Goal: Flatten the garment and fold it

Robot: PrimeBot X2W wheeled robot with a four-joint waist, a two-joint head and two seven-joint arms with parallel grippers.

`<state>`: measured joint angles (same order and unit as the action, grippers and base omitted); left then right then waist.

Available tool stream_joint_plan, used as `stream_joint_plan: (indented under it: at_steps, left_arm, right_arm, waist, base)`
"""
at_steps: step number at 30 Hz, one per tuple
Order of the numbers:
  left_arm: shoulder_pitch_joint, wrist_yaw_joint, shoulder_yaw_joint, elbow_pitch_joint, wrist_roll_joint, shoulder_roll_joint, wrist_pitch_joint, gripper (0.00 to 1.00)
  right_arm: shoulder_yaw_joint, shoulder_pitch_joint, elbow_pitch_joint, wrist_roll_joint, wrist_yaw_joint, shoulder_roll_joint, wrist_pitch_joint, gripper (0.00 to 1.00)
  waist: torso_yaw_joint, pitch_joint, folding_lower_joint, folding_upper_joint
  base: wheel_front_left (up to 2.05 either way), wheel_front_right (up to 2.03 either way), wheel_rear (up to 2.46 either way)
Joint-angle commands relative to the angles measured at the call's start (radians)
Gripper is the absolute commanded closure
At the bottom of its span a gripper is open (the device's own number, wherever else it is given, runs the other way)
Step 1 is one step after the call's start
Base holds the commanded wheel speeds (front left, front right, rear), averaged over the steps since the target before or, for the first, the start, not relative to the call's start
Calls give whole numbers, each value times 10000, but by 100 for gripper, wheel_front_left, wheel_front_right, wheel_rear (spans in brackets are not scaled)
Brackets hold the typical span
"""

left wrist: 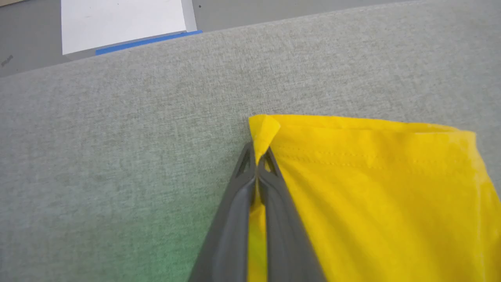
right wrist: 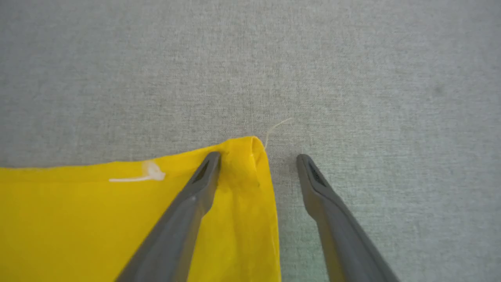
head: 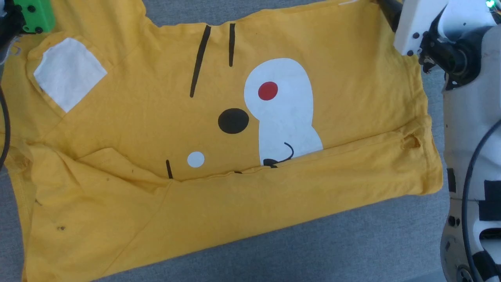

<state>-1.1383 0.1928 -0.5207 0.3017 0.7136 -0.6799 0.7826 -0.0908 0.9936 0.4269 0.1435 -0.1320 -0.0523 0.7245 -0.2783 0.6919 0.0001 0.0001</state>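
Head view is showing the garment (head: 164,219) lying spread across the grey counter (head: 313,250), printed face up and near edge doubled over, while the pale right arm (head: 462,117) is reaching along the right side toward the far right corner. Left wrist view is showing the left claw (left wrist: 258,154) angling low over the counter and pinching a corner of the yellow fabric tight between its tips. Right wrist view is showing the right claw (right wrist: 259,156) standing wide, one finger lying over another corner, the other over bare counter.
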Motion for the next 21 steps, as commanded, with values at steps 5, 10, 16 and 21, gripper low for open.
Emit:
stream_joint_plan:
  at_steps: [5, 10, 16, 21]
  left_arm:
    - [143, -167, -175, 339, 46, 135, -78, 100]
    - [75, -311, -206, 333, -297, 200, -1076, 100]
    - [481, -586, -35, 11, -703, 415, -3612, 100]
    - [1630, -733, 173, -735, -408, 709, -5208, 100]
  right_arm:
    - [137, 422, 537, -561, 13, 19, 1215, 100]
    - [97, 341, 59, -798, 13, 19, 390, 100]
    - [330, -704, -658, -633, 13, 19, -1862, 100]
    - [280, -2056, -1312, -449, 13, 20, -3741, 100]
  waist:
    - [111, 52, -1, -1]
    - [268, -61, -1, -1]
    - [674, -622, -1, -1]
    - [1149, -1385, -1, -1]
  base:
    - [0, 0, 0]
    - [0, 0, 0]
    - [0, 0, 0]
    - [0, 0, 0]
